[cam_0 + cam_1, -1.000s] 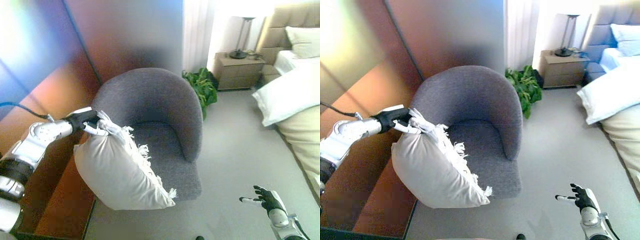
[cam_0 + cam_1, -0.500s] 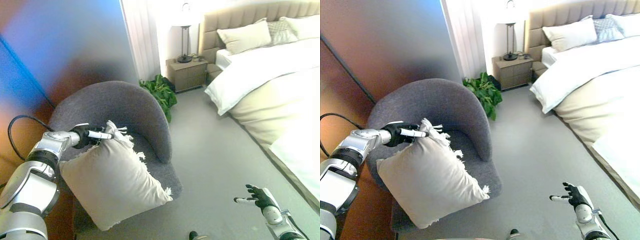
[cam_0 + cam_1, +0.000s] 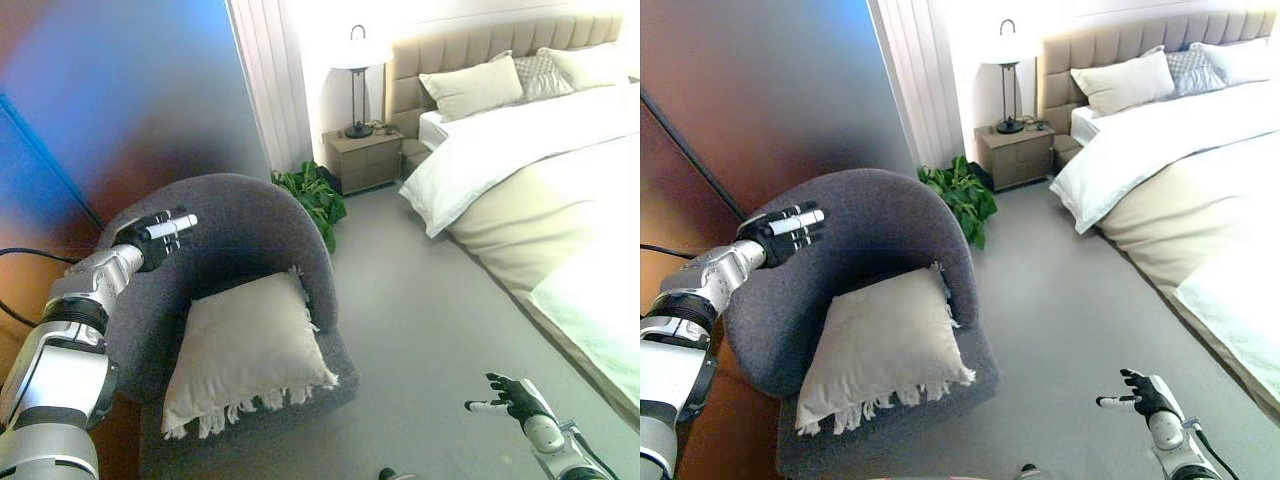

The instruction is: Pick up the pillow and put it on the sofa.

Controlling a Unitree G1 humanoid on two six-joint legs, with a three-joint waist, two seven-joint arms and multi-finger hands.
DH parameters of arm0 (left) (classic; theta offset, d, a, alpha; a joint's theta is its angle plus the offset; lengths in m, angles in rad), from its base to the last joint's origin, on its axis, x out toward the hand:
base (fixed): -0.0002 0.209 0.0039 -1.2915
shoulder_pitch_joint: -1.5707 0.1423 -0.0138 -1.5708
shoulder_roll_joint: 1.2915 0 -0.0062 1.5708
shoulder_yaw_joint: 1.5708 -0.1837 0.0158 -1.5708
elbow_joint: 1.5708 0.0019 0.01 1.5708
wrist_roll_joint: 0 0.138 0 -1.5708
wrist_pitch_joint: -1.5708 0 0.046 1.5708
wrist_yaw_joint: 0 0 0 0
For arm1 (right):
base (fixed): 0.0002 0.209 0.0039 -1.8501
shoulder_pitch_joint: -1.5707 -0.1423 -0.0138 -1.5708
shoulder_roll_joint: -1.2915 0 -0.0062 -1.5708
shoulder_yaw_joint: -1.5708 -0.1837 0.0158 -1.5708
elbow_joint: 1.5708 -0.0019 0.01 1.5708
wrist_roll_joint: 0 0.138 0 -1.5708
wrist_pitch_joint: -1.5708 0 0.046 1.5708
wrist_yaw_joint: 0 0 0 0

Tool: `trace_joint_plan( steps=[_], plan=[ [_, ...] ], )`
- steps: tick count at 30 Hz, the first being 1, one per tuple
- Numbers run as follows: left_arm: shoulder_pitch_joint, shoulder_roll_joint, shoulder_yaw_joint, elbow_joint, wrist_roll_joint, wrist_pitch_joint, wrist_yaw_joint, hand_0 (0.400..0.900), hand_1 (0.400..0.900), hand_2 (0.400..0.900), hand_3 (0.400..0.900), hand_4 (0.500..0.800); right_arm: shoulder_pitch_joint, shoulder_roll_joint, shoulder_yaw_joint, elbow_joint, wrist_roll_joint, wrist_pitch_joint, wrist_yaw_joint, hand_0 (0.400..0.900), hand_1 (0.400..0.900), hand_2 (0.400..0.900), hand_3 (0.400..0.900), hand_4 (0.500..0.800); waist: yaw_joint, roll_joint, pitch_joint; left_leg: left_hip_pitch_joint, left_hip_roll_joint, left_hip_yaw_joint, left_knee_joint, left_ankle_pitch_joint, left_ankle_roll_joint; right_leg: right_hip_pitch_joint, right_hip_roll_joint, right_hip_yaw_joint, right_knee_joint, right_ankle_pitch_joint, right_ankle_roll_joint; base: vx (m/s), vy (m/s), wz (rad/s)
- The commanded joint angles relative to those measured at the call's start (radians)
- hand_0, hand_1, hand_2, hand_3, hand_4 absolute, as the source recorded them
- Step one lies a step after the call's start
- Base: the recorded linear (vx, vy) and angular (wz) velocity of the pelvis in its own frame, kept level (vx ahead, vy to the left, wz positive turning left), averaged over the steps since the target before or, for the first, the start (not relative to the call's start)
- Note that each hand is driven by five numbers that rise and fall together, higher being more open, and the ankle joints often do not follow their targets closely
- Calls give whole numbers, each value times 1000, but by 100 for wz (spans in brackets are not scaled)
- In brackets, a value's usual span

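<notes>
A cream pillow (image 3: 248,352) with fringed edges lies flat on the seat of a grey tub armchair (image 3: 255,225), its fringe hanging over the front of the cushion. My left hand (image 3: 155,236) hovers above the chair's left armrest, clear of the pillow, with open fingers that hold nothing. My right hand (image 3: 515,397) shows low at the right over the grey floor, fingers spread and empty.
A bed (image 3: 540,180) with white bedding and pillows fills the right side. A nightstand (image 3: 365,158) with a lamp (image 3: 355,75) stands by the back wall, and a green plant (image 3: 310,195) grows behind the chair. A dark panel wall (image 3: 120,110) rises at the left.
The left hand has let go of the pillow, which dropped onto the chair seat and lies flat. The hand rose up and left. The camera has shifted too.
</notes>
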Motion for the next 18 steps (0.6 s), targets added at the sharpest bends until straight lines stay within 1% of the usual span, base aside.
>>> trace_joint_plan(
  steps=[1,2,3,5,7,8,9,11,12,13,15,16,17,18],
  plan=[
    [-6,43,105,-92,-112,-129,26,900,900,900,900,800,-54,-9,-5,27,-5,-66,-30,900,900,900,900,800,44,-42,-86,-49,-3,-50,72,-78,25,32,-33,-73,39,-128,70,-39,-1,15],
    [21,39,119,-108,-120,-134,30,900,900,900,900,800,-53,-4,-8,26,-7,-63,-33,900,900,900,900,800,52,-43,-84,-51,-2,-54,72,-77,24,33,-35,-78,39,-128,69,-37,8,14],
    [47,34,132,-120,-107,-142,37,900,900,900,900,800,-52,0,-9,26,-4,-61,-37,900,900,900,900,800,59,-44,-82,-52,-2,-58,71,-76,23,35,-36,-84,39,-129,69,-34,13,14],
    [92,26,156,-137,-109,-152,27,900,900,900,900,800,-46,4,-15,27,1,-61,-42,900,900,900,900,800,69,-44,-81,-52,-1,-64,70,-75,23,40,-38,-94,35,-128,69,-27,12,13],
    [169,9,193,-165,-82,-172,21,900,900,900,900,800,-39,14,-33,27,12,-60,-53,900,900,900,900,800,89,-48,-76,-53,0,-74,62,-72,23,46,-43,-110,31,-127,71,-32,1,17],
    [208,4,209,-180,-89,-182,7,900,900,900,900,800,-33,17,-45,24,19,-59,-59,900,900,900,900,800,98,-50,-73,-54,-1,-78,55,-69,23,48,-45,-118,30,-126,72,-41,-13,17],
    [248,-6,225,-197,-71,-188,0,900,900,900,900,800,-25,23,-56,18,30,-56,-66,900,900,900,900,800,106,-53,-69,-57,0,-81,51,-66,23,49,-47,-124,31,-126,72,-51,-21,17],
    [354,-45,256,-249,13,-204,-11,900,900,900,900,800,-4,36,-81,-6,48,-51,-87,900,900,900,900,800,125,-57,-57,-64,-2,-95,36,-55,23,49,-48,-140,32,-125,73,-77,-18,15],
    [418,-70,268,-280,39,-209,-5,900,900,900,900,800,8,42,-97,-18,53,-48,-99,900,900,900,900,800,135,-59,-50,-69,-4,-104,33,-52,23,48,-50,-147,31,-123,73,-87,-8,15],
    [474,-95,283,-295,48,-207,0,900,900,900,900,800,20,46,-110,-24,59,-47,-105,900,900,900,900,800,142,-61,-44,-72,-5,-111,33,-52,24,48,-51,-152,30,-122,74,-74,4,14],
    [607,-151,340,-316,75,-228,-23,900,900,900,900,800,45,51,-143,-33,53,-50,-107,900,900,900,900,800,158,-64,-33,-75,-5,-121,35,-52,26,50,-53,-159,27,-120,72,-37,18,9],
    [647,-171,364,-319,59,-228,-25,900,900,900,900,800,53,52,-158,-35,47,-49,-106,900,900,900,900,800,165,-66,-29,-76,-5,-125,35,-51,27,52,-53,-161,26,-120,70,-10,27,6],
    [695,-200,392,-319,52,-235,-50,900,900,900,900,800,63,50,-173,-34,42,-50,-102,900,900,900,900,800,171,-68,-25,-76,-5,-128,35,-50,27,55,-52,-164,25,-121,68,-9,28,5],
    [719,-216,406,-315,90,-268,-45,900,900,900,900,800,66,47,-181,-30,39,-52,-97,900,900,900,900,800,175,-70,-24,-76,-4,-128,34,-49,26,58,-52,-166,24,-122,67,-7,20,3]
  ],
)
